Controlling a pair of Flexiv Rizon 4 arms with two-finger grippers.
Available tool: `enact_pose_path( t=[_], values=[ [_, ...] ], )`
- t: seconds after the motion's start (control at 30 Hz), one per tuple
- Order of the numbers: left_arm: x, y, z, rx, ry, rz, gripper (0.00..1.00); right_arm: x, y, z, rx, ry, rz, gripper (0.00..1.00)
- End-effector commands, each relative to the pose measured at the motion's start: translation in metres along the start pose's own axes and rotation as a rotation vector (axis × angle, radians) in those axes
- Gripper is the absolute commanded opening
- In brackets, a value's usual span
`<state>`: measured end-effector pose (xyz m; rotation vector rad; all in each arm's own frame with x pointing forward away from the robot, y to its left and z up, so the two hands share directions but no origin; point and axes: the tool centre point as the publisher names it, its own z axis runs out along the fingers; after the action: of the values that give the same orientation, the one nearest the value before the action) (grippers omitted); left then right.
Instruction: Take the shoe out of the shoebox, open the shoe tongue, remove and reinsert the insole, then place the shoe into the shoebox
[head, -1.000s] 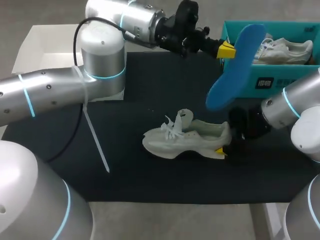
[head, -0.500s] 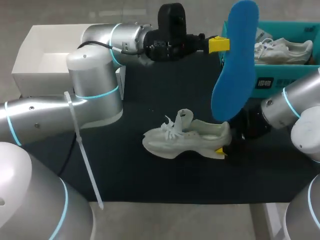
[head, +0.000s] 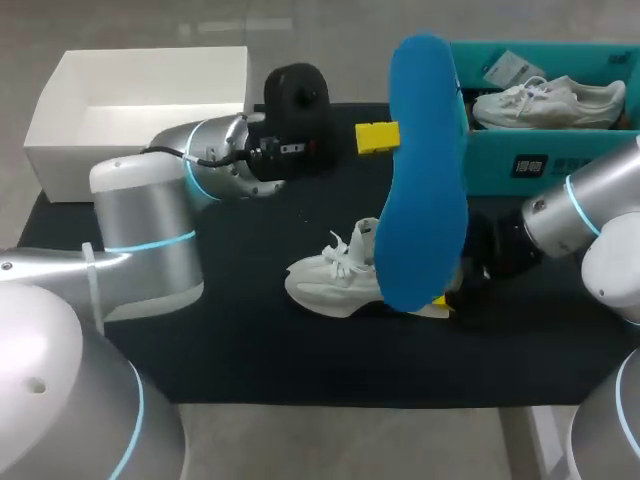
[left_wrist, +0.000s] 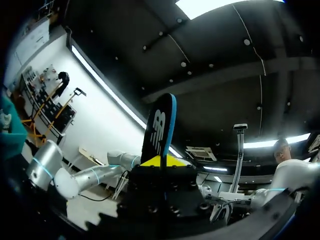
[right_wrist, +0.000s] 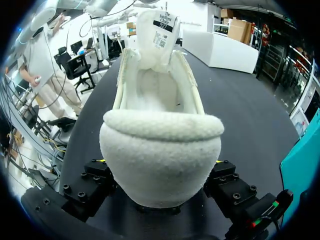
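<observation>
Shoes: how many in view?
2. One white shoe lies on the black mat; a second shoe sits in the teal shoebox. The blue insole covers part of that box, so more may be hidden.

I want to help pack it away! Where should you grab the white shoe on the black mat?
Grab the white shoe by its heel, coming from behind, like the right gripper does. It stands upright on its sole, and the heel is narrow and rounded, so one finger fits each side.
</observation>
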<state>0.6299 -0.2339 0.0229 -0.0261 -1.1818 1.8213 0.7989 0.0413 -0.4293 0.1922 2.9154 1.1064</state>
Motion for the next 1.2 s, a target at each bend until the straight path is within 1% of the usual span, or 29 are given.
enact_pose_path(
  t=[0.03,0.13,0.27,0.33,0.37,0.47,0.57,1.2],
  values=[
    [0.016,0.014,-0.003,0.026,-0.032,0.001,0.00,0.000,0.000,0.002,0.002,-0.002,0.000,0.00],
    [0.020,0.022,-0.004,0.028,-0.049,0.003,0.00,0.000,0.000,0.002,0.002,-0.002,0.000,0.00],
    [0.027,0.030,-0.003,0.061,-0.062,0.010,0.00,0.000,0.000,0.002,0.002,-0.002,0.000,0.00],
    [0.029,0.034,-0.003,0.071,-0.104,0.016,0.00,0.000,0.000,0.002,0.002,-0.002,0.000,0.00],
    [0.030,0.037,-0.003,0.084,-0.107,0.010,0.00,0.000,0.000,0.002,0.002,-0.002,0.000,0.00],
    [0.036,0.043,0.003,0.104,-0.084,-0.007,0.00,0.000,0.000,0.002,0.002,-0.002,0.000,0.00],
    [0.038,0.047,0.005,0.106,-0.073,-0.024,0.00,0.000,0.000,0.002,0.002,-0.002,0.000,0.00],
    [0.038,0.047,0.005,0.114,-0.067,-0.023,0.00,0.000,0.000,0.002,0.002,-0.002,0.000,0.00]
  ],
)
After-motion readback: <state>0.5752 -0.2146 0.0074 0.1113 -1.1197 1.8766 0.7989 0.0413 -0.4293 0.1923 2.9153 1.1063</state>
